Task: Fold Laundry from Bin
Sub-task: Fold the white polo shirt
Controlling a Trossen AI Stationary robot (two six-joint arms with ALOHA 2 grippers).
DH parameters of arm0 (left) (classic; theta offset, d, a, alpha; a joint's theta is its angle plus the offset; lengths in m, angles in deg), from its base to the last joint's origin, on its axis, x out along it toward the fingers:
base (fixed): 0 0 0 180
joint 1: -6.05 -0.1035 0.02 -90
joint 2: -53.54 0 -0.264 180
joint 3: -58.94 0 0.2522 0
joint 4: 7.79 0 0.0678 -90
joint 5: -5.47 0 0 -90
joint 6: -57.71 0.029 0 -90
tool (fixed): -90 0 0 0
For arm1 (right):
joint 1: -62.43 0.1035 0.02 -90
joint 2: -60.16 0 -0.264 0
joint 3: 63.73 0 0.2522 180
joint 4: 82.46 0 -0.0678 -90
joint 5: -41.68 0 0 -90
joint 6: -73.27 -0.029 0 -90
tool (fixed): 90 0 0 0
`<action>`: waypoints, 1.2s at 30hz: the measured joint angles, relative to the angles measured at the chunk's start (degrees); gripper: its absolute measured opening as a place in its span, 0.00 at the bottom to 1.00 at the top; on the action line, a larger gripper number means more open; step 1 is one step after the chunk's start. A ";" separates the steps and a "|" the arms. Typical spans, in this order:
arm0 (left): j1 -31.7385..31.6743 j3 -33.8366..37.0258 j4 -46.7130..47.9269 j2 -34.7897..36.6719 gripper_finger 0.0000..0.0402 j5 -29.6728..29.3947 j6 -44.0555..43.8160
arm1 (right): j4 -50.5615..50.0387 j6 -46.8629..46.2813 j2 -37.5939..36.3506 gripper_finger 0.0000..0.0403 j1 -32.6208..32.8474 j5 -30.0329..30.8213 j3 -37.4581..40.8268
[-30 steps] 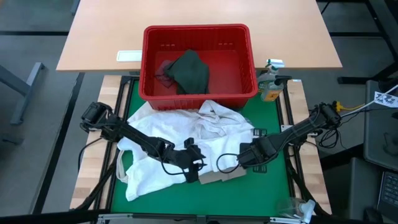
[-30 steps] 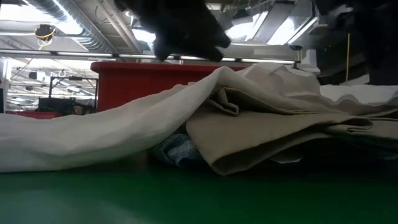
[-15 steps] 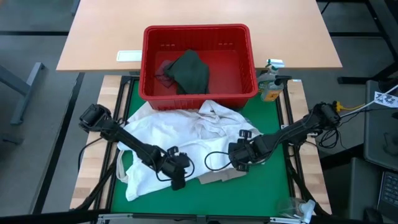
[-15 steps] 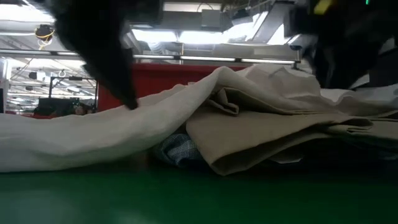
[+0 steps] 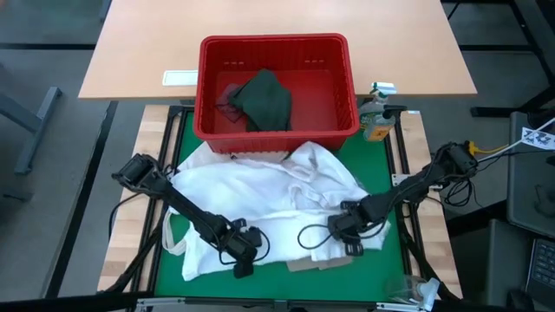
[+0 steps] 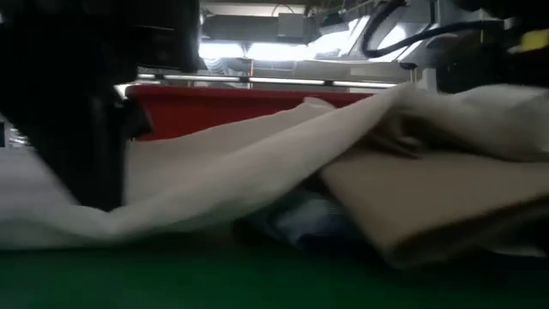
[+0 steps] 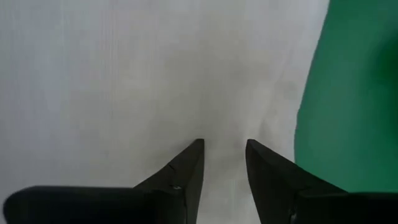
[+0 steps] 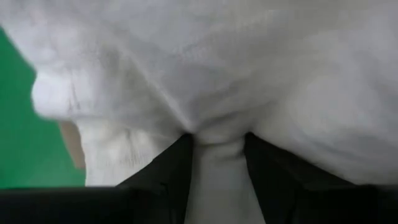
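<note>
The large white shirt (image 5: 260, 191) lies spread over the green mat (image 5: 390, 269) in front of the red bin (image 5: 276, 42), where a dark green-grey top (image 5: 264, 97) rests on the floor. Tan cloth (image 6: 429, 197) and a blue-striped piece (image 6: 300, 219) lie under the shirt. A tan corner (image 5: 305, 265) sticks out at the near edge. My left gripper (image 5: 243, 264) points down over the shirt's near edge, its fingers open (image 7: 224, 146). My right gripper (image 5: 351, 245) is part open on the shirt near its right side. My left gripper's fingertips (image 7: 194, 152) stand at the flat white cloth close to its edge beside the green mat; I cannot tell whether they touch it. My right gripper has a bunched fold of the white shirt (image 8: 217, 146) between its two parted fingers, coming steeply from above. Creases run out from the fold, and the rest of the shirt lies on the pile and the mat.
A bottle (image 5: 375, 121) stands at the bin's right corner. A white loop of strap (image 5: 169, 234) lies at the shirt's left side. Clear plastic (image 5: 416, 290) sits at the near right corner. Bare mat (image 5: 295, 286) shows along the near edge.
Both grippers have sunk toward the table and moved toward its near edge, the left one also toward the left edge, tipping steeper. The white shirt has been drawn out flatter toward the near right and now covers most of the tan cloth.
</note>
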 joint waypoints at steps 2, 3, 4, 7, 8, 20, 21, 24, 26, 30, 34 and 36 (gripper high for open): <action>0.61 0.00 -0.33 -0.04 0.26 2.51 -0.59 | -0.27 -0.08 0.15 0.38 1.59 -2.79 -0.95; 0.97 0.00 -0.73 -0.04 0.25 3.72 -0.62 | -0.37 -0.14 0.25 0.38 2.40 -4.19 -1.49; 1.27 0.00 -1.27 -0.04 0.24 4.99 -0.64 | -0.48 -0.48 0.32 0.38 3.16 -5.72 -2.07; 2.02 0.00 -3.97 -0.04 0.22 8.21 -0.76 | -1.13 -1.72 0.39 0.38 4.85 -10.73 -4.46; 2.19 0.00 -4.99 -0.04 0.22 8.92 -0.79 | -1.38 -1.81 0.39 0.38 5.20 -12.17 -5.46; 2.04 0.00 -10.21 -0.04 0.25 10.88 -0.46 | -21.37 5.10 0.39 0.38 5.45 -4.02 -25.72; 2.02 0.00 -10.19 -0.04 0.26 10.49 -0.43 | -23.64 6.25 0.39 0.38 5.45 -1.38 -27.77; 1.92 0.00 -10.19 -0.04 0.30 8.90 -0.42 | -29.08 9.69 0.38 0.38 5.47 7.56 -33.29; 1.90 0.02 -10.17 -0.04 0.33 8.61 -0.40 | -31.84 11.93 0.37 0.38 5.38 13.31 -36.23; 1.93 0.02 -10.15 -0.04 0.39 8.60 -0.30 | -35.52 17.74 0.06 0.38 3.12 19.74 -39.52; 1.88 0.02 -10.12 -0.04 0.44 8.18 0.98 | -37.62 23.94 -1.43 0.38 -3.42 21.21 -38.33; 1.88 0.02 -10.08 -0.04 0.45 7.55 1.12 | -37.38 25.65 -2.59 0.38 -7.86 21.22 -36.06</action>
